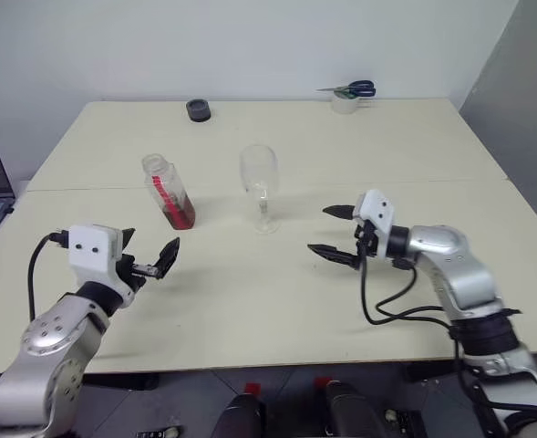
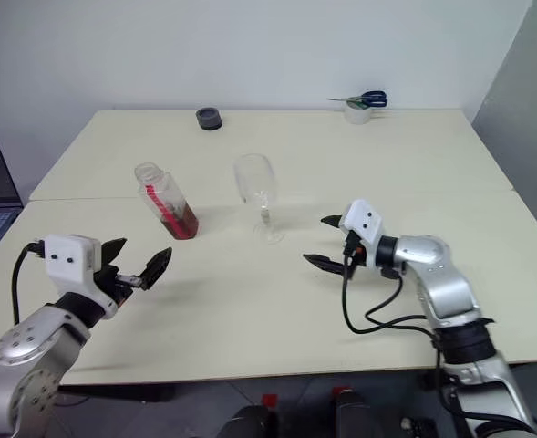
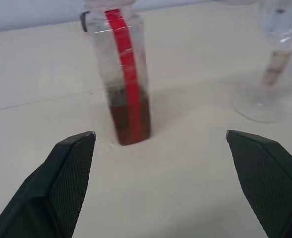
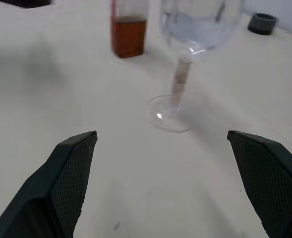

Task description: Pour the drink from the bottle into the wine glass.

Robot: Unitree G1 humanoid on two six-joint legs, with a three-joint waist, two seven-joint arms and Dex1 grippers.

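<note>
Left wrist view: bottle (image 3: 123,79) stands ahead between spread left fingers (image 3: 69,168), untouched; right fingers (image 4: 71,171) also spread.

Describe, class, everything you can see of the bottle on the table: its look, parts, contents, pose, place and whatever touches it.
The bottle is small, clear and squarish, apparently plastic, with a wide neck, no cap on it, and a red label strip down one side. Reddish-amber drink fills roughly its lower third. It stands upright on the cream table, on the wine glass's left, apart from it. Nothing but the table touches it. The open left gripper points toward it, short of it.
</note>
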